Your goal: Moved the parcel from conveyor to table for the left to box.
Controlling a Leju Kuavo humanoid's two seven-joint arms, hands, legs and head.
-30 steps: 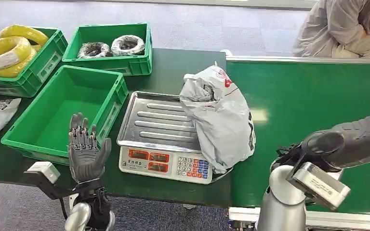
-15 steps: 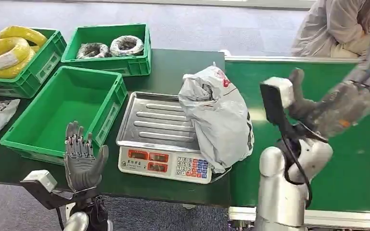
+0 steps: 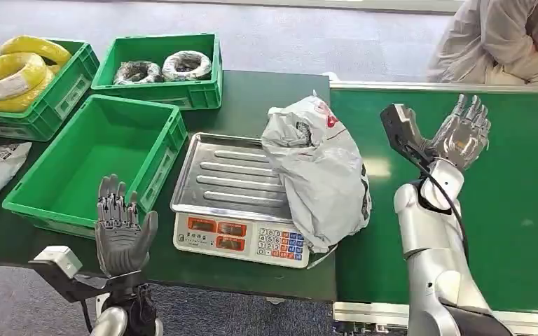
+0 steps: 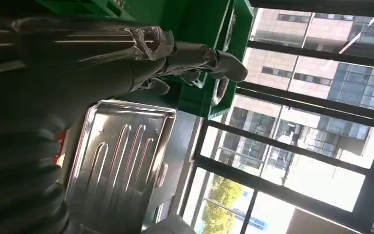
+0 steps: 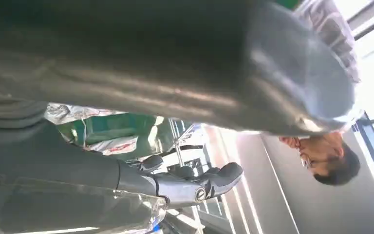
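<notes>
We see the grey parcel (image 3: 319,175) slumped on the right side of the scale (image 3: 238,203), partly over its steel tray and hanging past its edge toward the conveyor (image 3: 490,210), on the dark table (image 3: 266,94). Our right hand (image 3: 464,129) is raised above the belt, fingers spread, holding nothing. Our left hand (image 3: 120,227) stands upright at the table's near edge, fingers apart and empty, just in front of the empty green bin (image 3: 91,164). A person (image 3: 504,38) sits beyond the conveyor
</notes>
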